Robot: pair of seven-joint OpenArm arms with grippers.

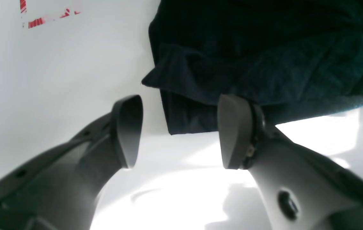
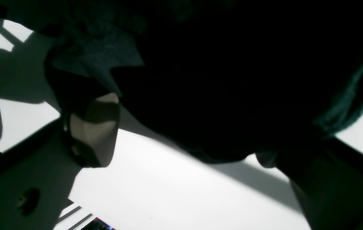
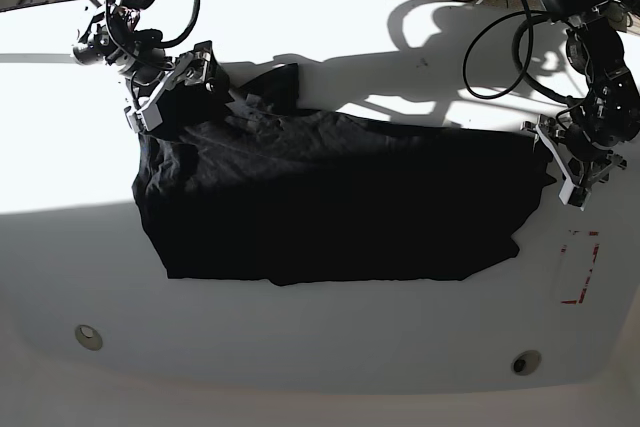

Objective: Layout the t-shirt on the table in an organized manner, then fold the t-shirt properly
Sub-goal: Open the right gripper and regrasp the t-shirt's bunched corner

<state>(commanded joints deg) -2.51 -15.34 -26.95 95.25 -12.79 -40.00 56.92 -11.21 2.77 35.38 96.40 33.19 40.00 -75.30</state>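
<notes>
The black t-shirt (image 3: pixel 340 207) lies spread and wrinkly across the middle of the white table (image 3: pixel 330 357). My left gripper (image 3: pixel 572 165) stands at the shirt's right edge. In the left wrist view this gripper (image 1: pixel 181 131) is open, and a corner of the t-shirt (image 1: pixel 264 57) lies between and beyond its fingertips, unclamped. My right gripper (image 3: pixel 175 87) is at the shirt's far left corner. In the right wrist view the gripper (image 2: pixel 184 137) is open wide, with the t-shirt (image 2: pixel 216 80) draped across the gap. Its left finger (image 2: pixel 95 127) shows, while the other is mostly hidden by cloth.
A red dashed rectangle mark (image 3: pixel 580 267) sits right of the shirt, also seen as the red mark (image 1: pixel 47 17) in the left wrist view. Two metal discs (image 3: pixel 87 335) (image 3: pixel 524 360) lie near the table's front edge. Cables (image 3: pixel 500 37) hang along the back.
</notes>
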